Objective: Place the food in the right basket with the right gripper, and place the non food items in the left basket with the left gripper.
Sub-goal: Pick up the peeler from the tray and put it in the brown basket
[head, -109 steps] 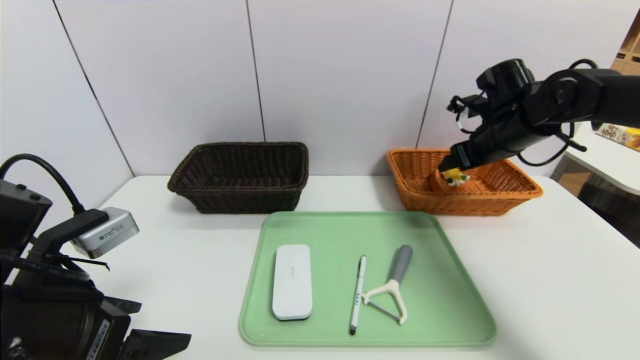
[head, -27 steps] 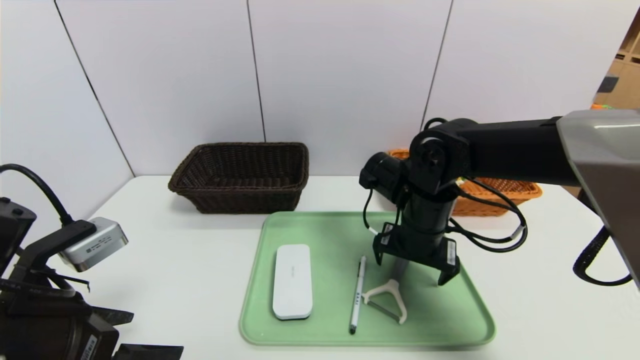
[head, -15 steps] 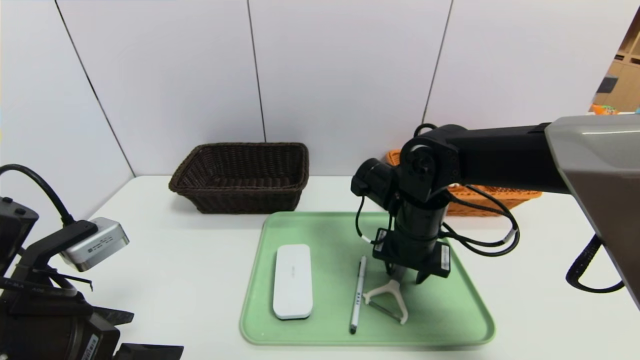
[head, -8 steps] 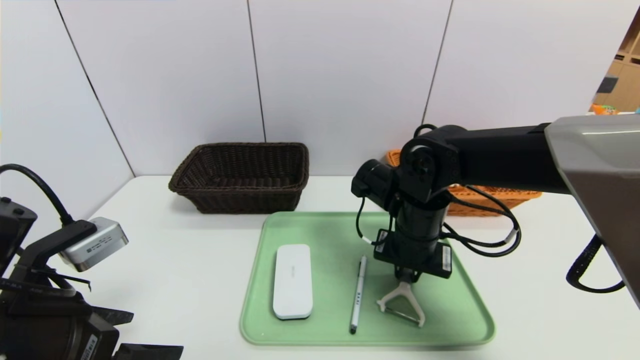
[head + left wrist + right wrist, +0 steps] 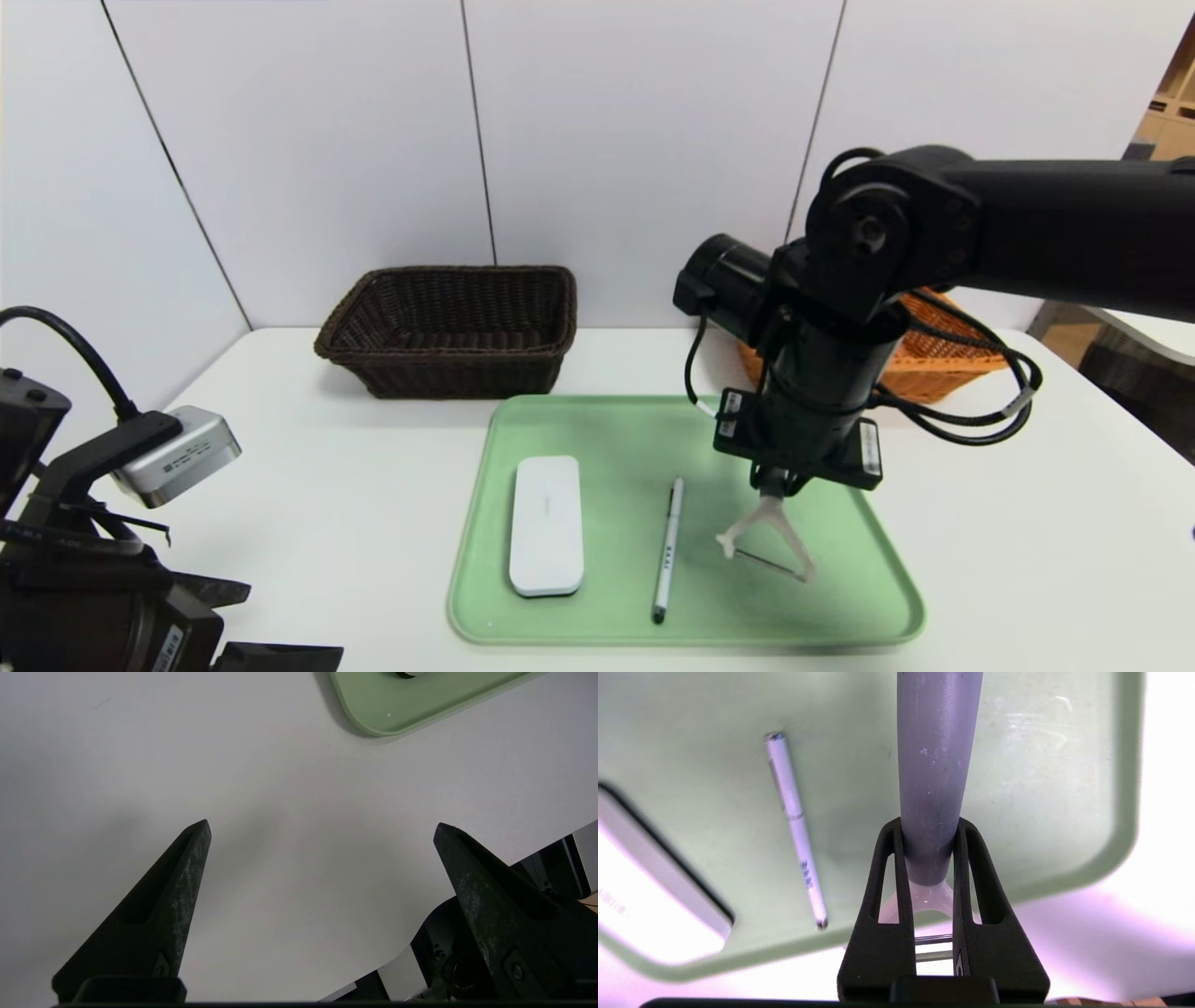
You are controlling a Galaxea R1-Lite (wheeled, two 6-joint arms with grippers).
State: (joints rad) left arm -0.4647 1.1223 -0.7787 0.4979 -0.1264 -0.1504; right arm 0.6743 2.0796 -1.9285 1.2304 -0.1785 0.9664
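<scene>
Table: white tabletop (image 5: 327, 485), bearing the tray and both baskets.
In the way: the black right arm (image 5: 1008, 224) crosses in front of the orange-tan woven wicker basket (image 5: 943, 364), hiding most of it; the food cannot be seen from any view.
Tray: pale green rounded-rectangle plastic tray (image 5: 597, 429) at the middle of the table, nearer the robot than the 2 baskets.
On the tray: flat white rounded-rectangle case (image 5: 546, 525) on its left part; slim white pen with a dark tip (image 5: 667, 549) just right of the case, apart from it.
Left basket: dark brown woven wicker rectangular basket (image 5: 448, 327) at the back left, beyond the tray; nothing shows inside it.
Right gripper (image 5: 773, 487): pointing steeply down over the right part of the tray, clenched on the grey handle of the white Y-shaped peeler (image 5: 766, 541).
Peeler: hangs head-down from the fingers (image 5: 887, 905), clear of the tray surface, right of the pen.
Left gripper (image 5: 322, 828): spread wide with nothing between its fingers, above bare table left of the tray's near corner.
</scene>
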